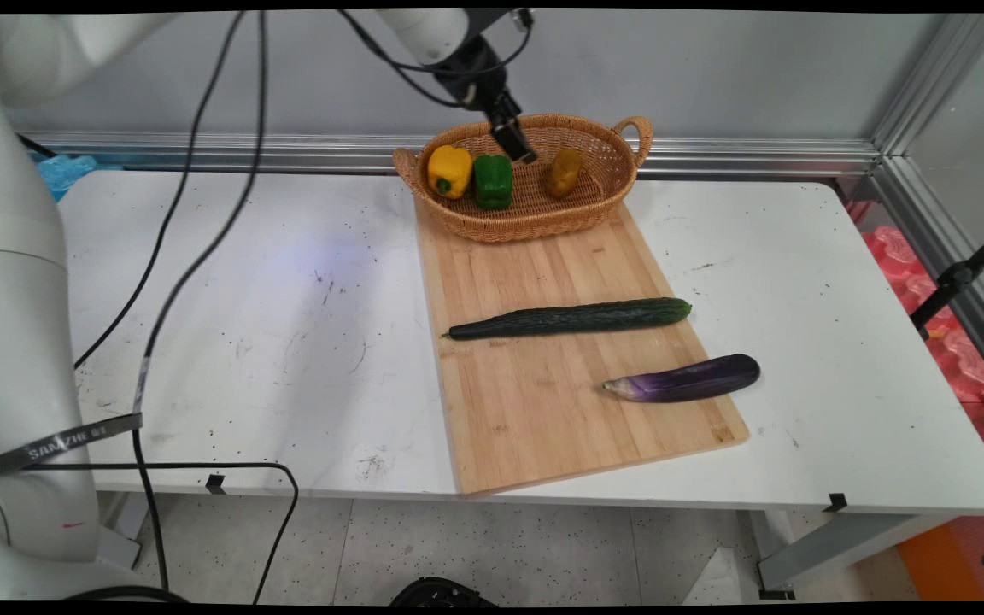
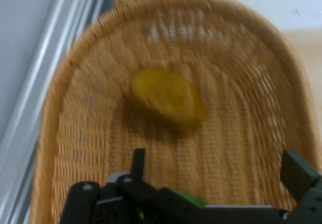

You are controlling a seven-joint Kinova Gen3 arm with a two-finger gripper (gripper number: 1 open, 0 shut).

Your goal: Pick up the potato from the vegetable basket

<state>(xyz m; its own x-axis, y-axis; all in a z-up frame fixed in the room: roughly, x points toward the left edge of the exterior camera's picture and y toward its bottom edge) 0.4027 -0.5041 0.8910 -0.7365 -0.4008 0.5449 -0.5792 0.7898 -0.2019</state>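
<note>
1. Eggplant and cucumber lie on the cutting board, tabletop beneath.
2. Basket holds yellow pepper, green pepper, brownish potato-like lump.
3. Pincer hangs spread open, empty, above the basket between green pepper and lump.

**Gripper over the wicker basket, beside the green pepper**

The black gripper hangs above the oval wicker basket at the far end of the wooden cutting board, its fingers spread apart and empty in the hand view. It sits just beside the green bell pepper, between that and a brownish-yellow potato-like lump lying apart on the basket floor. A yellow bell pepper rests against the green one on its other side, near the basket's left handle
</note>
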